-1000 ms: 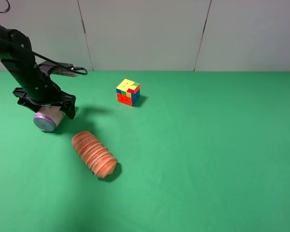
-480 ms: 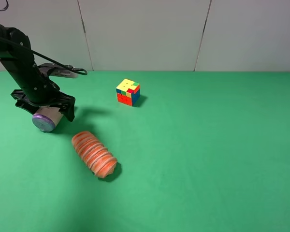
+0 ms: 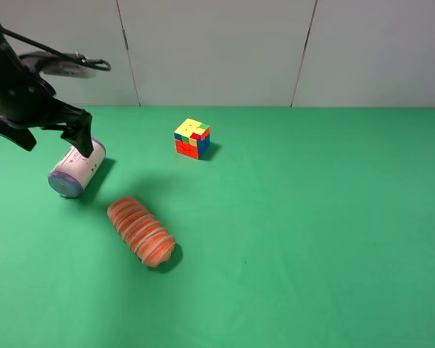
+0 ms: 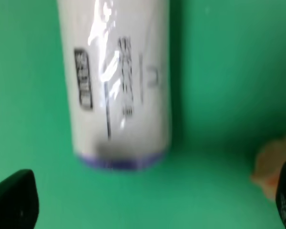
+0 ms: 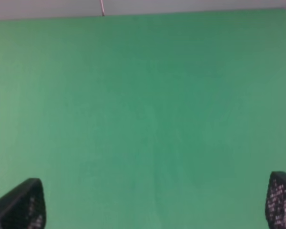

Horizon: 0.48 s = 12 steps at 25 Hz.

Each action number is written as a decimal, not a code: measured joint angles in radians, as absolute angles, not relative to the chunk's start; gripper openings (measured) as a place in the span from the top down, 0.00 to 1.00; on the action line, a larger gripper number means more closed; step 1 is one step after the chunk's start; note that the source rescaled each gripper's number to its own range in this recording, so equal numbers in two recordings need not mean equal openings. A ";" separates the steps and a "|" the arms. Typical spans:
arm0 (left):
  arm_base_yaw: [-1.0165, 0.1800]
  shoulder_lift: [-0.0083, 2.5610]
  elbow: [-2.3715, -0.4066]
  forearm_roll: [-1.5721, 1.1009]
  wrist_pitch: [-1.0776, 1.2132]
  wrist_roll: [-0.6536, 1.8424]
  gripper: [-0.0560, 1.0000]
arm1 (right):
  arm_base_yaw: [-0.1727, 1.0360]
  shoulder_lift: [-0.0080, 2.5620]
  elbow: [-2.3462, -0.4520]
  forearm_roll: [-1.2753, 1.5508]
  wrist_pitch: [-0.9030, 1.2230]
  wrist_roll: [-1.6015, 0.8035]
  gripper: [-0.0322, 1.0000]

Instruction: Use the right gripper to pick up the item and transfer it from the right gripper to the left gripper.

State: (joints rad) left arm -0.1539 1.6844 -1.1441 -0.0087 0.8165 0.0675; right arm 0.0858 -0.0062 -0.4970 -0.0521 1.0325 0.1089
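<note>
The item, a cream-white can [image 3: 76,171] with purple ends, lies on its side on the green table at the left. It also shows in the left wrist view [image 4: 117,81], with dark print on its side. My left gripper [image 3: 51,136] hangs open just above and behind the can, apart from it; its fingertips [image 4: 14,202] sit wide at the picture's corners, with nothing between them [image 4: 150,207]. My right gripper [image 5: 150,205] is open and empty over bare green cloth. It is out of the exterior high view.
A ribbed orange roll [image 3: 141,232] lies in front and to the right of the can; its edge shows in the left wrist view [image 4: 271,167]. A multicoloured puzzle cube [image 3: 192,138] stands farther back near the middle. A white wall [image 3: 275,51] bounds the table's far edge.
My left gripper has opened, let go of the can and risen up and back. The can now lies free on the table, about where it was.
</note>
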 joint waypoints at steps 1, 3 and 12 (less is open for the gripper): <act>-0.154 1.651 -1.144 -0.009 0.838 0.060 0.00 | 0.086 -0.006 -0.497 -0.052 1.032 0.109 0.00; -0.154 1.585 -1.144 -0.009 0.882 0.053 0.00 | 0.086 -0.006 -0.497 -0.052 1.032 0.109 0.00; -0.154 1.213 -1.144 0.000 1.040 0.046 0.00 | 0.086 -0.006 -0.497 -0.052 1.032 0.109 0.00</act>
